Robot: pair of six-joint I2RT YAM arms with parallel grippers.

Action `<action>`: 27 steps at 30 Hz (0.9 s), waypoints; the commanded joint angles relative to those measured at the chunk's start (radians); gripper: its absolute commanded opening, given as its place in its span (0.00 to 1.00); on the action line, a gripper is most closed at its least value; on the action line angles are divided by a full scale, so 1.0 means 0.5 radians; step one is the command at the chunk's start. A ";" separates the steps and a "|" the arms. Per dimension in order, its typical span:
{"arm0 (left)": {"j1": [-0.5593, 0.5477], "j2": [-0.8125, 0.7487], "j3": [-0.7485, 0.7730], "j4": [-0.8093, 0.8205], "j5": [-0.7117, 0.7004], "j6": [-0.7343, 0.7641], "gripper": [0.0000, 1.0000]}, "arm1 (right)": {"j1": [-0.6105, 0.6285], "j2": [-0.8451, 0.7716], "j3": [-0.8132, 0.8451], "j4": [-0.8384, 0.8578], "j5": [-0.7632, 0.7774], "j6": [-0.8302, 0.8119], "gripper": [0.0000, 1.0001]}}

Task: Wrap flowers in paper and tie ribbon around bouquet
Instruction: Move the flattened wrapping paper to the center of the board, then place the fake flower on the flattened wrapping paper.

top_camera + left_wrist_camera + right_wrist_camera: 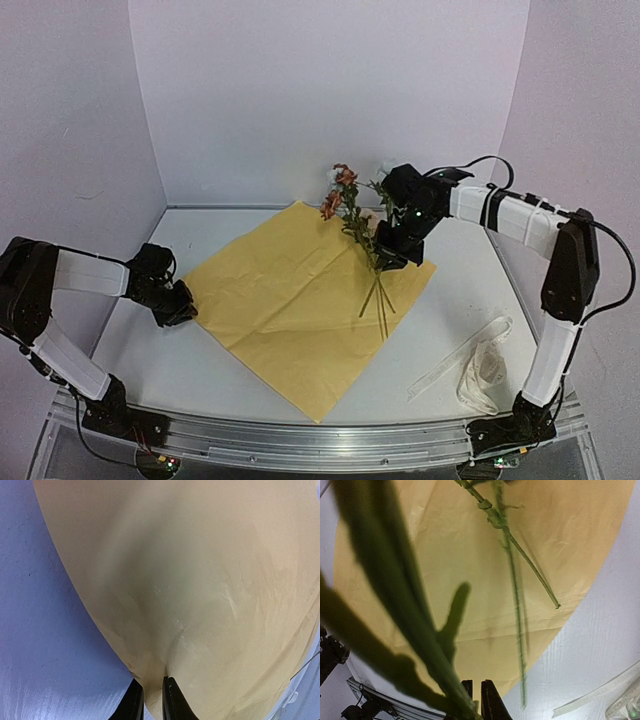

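paper (290, 300): plain yellow, unprinted
flowers (355, 225): orange-red and pale blooms; green stems and leaves
ribbon (480, 375): cream-white, plain
table (455, 290): white
walls (330, 90): pale lilac
arms (90, 272): white links, black joints

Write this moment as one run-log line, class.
left gripper: shut on paper corner | right gripper: shut on flowers, stems over paper | ribbon: untouched, lying right of paper

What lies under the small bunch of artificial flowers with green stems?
The large yellow glossy paper sheet spreads below the flowers; the white table shows past its edge. The table under the paper is covered.
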 commanded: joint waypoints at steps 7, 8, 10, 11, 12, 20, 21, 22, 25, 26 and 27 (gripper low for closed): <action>-0.028 -0.107 -0.028 0.000 -0.014 0.051 0.14 | 0.145 0.558 0.511 0.295 0.054 0.095 0.00; -0.027 -0.118 -0.033 -0.008 -0.015 0.058 0.14 | 0.143 0.625 0.587 0.255 0.005 0.043 0.00; -0.028 -0.136 -0.039 -0.018 -0.017 0.076 0.14 | 0.143 0.739 0.712 0.184 -0.114 -0.077 0.00; -0.028 -0.137 -0.039 -0.023 -0.018 0.083 0.14 | 0.143 0.797 0.791 0.145 -0.189 -0.126 0.02; -0.028 -0.136 -0.037 -0.026 -0.018 0.091 0.14 | 0.143 0.848 0.870 0.086 -0.254 -0.165 0.06; -0.028 -0.121 -0.003 -0.066 -0.033 0.129 0.15 | 0.146 0.616 0.587 0.015 -0.316 -0.377 0.46; -0.028 -0.122 0.003 -0.075 -0.039 0.132 0.15 | 0.146 0.568 0.547 0.008 -0.316 -0.404 0.47; -0.029 -0.126 0.010 -0.086 -0.046 0.136 0.16 | 0.145 0.529 0.511 -0.021 -0.281 -0.444 0.49; -0.029 -0.167 0.036 -0.142 -0.077 0.154 0.28 | 0.118 0.448 0.499 -0.193 -0.129 -0.647 0.51; -0.029 -0.192 0.046 -0.163 -0.093 0.164 0.33 | 0.093 0.438 0.494 -0.222 -0.104 -0.693 0.51; -0.028 -0.224 0.061 -0.192 -0.111 0.178 0.38 | 0.061 0.432 0.482 -0.226 -0.115 -0.710 0.52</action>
